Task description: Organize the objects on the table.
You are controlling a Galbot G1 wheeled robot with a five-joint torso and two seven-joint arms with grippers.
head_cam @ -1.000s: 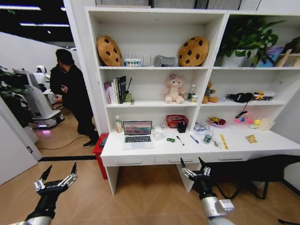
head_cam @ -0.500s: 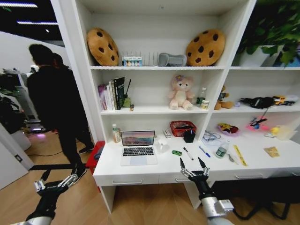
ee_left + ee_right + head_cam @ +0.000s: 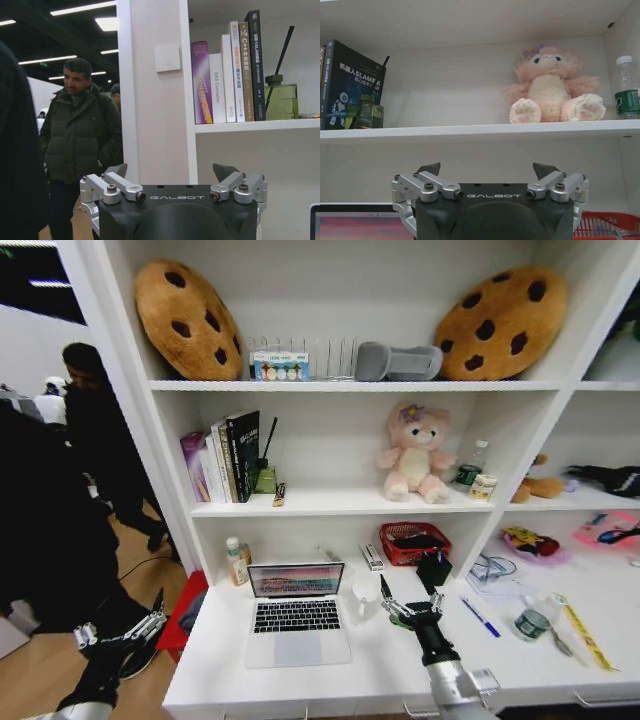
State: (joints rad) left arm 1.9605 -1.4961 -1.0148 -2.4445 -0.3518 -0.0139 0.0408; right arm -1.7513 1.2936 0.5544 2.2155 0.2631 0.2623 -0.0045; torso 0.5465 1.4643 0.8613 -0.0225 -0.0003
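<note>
A white tabletop (image 3: 400, 670) below white shelves held an open silver laptop (image 3: 296, 615) at its left, a blue pen (image 3: 481, 618) lying farther to the right, and a small clear bottle with a green label (image 3: 532, 620) near that pen. The right pincer (image 3: 410, 596) hovered above the tabletop just right of the laptop, its two fingers spread wide and holding nothing. The left pincer (image 3: 122, 624) hung off the tabletop's left end, high over the floor, likewise spread open and empty.
</note>
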